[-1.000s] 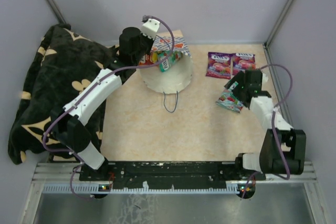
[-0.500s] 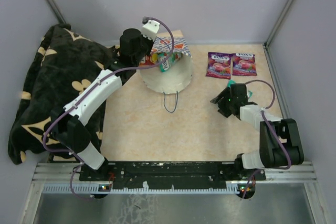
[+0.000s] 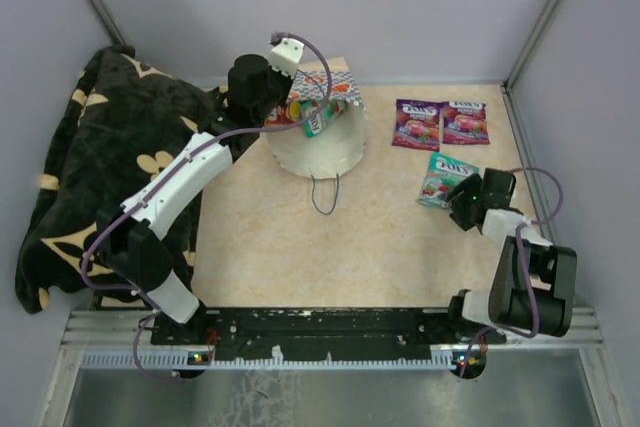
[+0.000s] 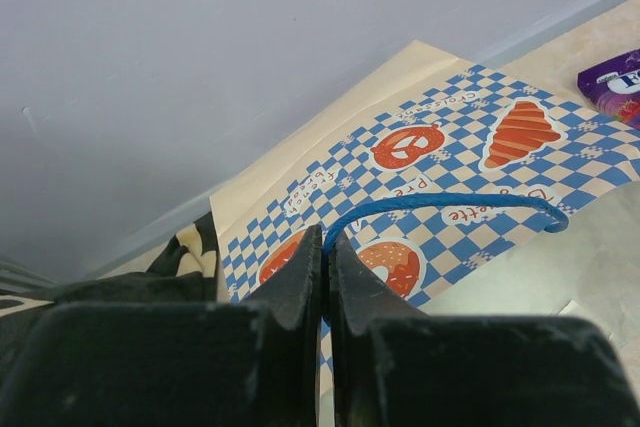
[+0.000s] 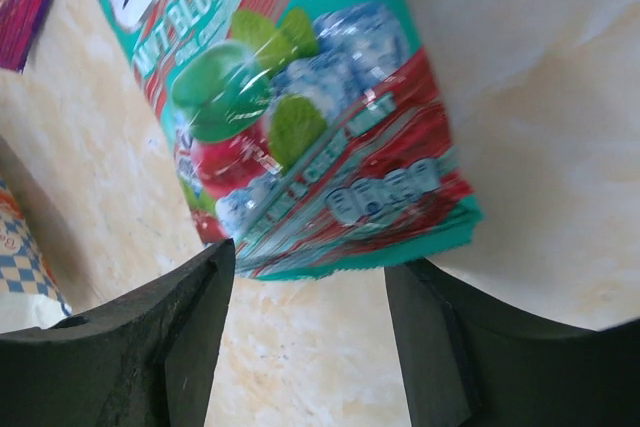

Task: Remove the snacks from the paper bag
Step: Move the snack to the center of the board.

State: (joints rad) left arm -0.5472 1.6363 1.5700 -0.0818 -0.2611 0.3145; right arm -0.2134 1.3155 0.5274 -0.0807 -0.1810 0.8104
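- A black floral blanket [image 3: 80,167] lies heaped along the left edge of the desk [image 3: 300,237], its folds reaching up to the paper bag's left side.
- Two purple-pink packets [image 3: 440,123] lie flat side by side near the far right corner, just beside each other.
- A teal packet [image 3: 438,177] lies flat near the right edge, just on the near side of the purple pair and apart from them.
- The right claw [image 5: 310,259] sits low at the teal packet's near end with its jaws standing apart. It grips nothing, and the packet's bottom edge lies at the fingertips [image 5: 200,297].
- The middle of the desk between the bag and the right claw carries only a loose blue string loop [image 3: 325,197], which trails from the bag's mouth toward the near edge.
- The paper bag [image 3: 345,137] lies tipped by the far edge, left of the middle, with its round mouth gaping toward the near edge and its checkered face up.
- The snacks [image 3: 310,115] left inside show at the upper part of the mouth: green, orange-red and yellow packets bunched together. How many there are cannot be told.
- The left claw [image 4: 325,237] is pinched fully together on the blue string handle [image 4: 450,202], which arches over the bag's checkered band.
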